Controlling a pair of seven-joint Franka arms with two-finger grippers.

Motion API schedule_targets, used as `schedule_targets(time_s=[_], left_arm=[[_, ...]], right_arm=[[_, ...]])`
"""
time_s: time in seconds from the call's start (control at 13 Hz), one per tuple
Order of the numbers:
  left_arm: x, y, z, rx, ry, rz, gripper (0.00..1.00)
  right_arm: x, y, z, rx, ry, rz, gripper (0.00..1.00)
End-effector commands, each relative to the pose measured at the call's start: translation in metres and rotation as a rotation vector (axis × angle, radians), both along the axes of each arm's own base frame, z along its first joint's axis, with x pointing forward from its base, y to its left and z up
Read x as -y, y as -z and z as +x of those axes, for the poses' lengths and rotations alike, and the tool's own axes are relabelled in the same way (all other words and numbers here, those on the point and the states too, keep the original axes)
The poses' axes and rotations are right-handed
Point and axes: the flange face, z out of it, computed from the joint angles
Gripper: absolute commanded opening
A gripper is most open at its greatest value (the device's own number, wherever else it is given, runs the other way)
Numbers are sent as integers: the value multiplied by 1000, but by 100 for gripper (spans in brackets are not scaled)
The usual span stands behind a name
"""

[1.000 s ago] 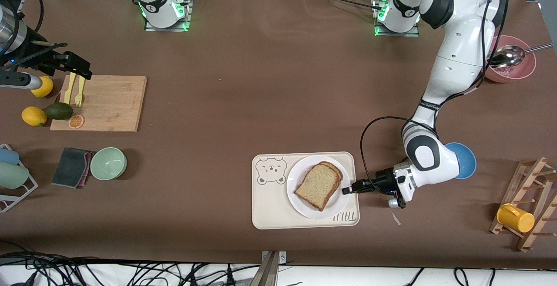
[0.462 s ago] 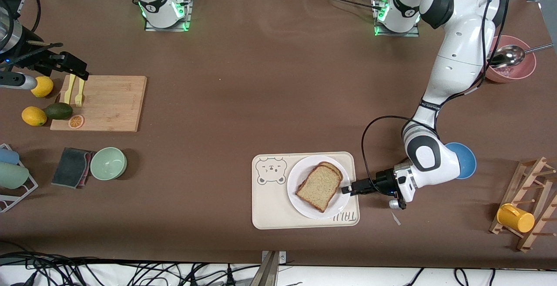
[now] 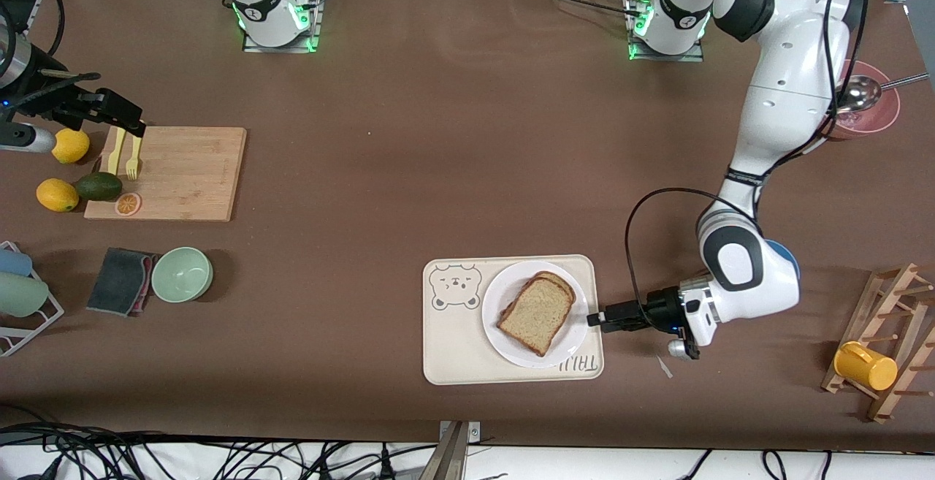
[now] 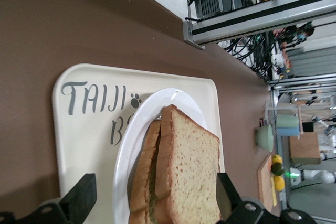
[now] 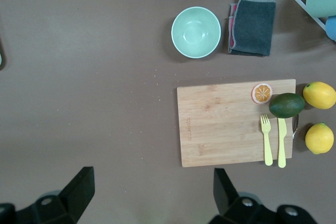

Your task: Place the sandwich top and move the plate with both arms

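Left gripper (image 3: pixel 593 318) low at the plate's (image 3: pixel 495 328) rim, on the edge toward the left arm's end; fingers (image 4: pixel 80 200) spread wide, gripping nothing. Plate sits on the cream tray (image 3: pixel 447 348). Sandwich top (image 3: pixel 537 310) lies on the stack on the plate. Left wrist view shows a second slice (image 4: pixel 143 179) and green filling under it; in the front view only that slice's crust edge peeks out. Left arm reaches down, forearm nearly level. Right gripper (image 5: pixel 149 192) wide apart, high over the cutting board (image 3: pixel 182 172), waiting.
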Motion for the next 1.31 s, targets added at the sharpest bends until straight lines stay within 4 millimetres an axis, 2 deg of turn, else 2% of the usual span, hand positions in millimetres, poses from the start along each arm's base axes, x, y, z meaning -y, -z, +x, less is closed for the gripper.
schedule_targets(time_s=[0.0,0.31,0.46,0.69,0.92,1.23], left_arm=[[-2,-48,0,7,75,98,100],[-8,-103,-7,-24,184,292,100],[-10,-141,-14,-55,222,432,100],[-9,-199,-36,-115,289,596,100],[-8,-243,-58,-161,338,753,100],[-2,-320,-94,-238,259,867,100]], right_arm=[[3,-7,2,-6,2,-5,100],[3,-3,5,-15,9,-2,100],[4,-2,2,-37,9,-3,100],[3,-3,3,-56,1,-1,100],[4,-4,3,-52,2,-2,100],[1,-1,1,-61,18,-2,100]])
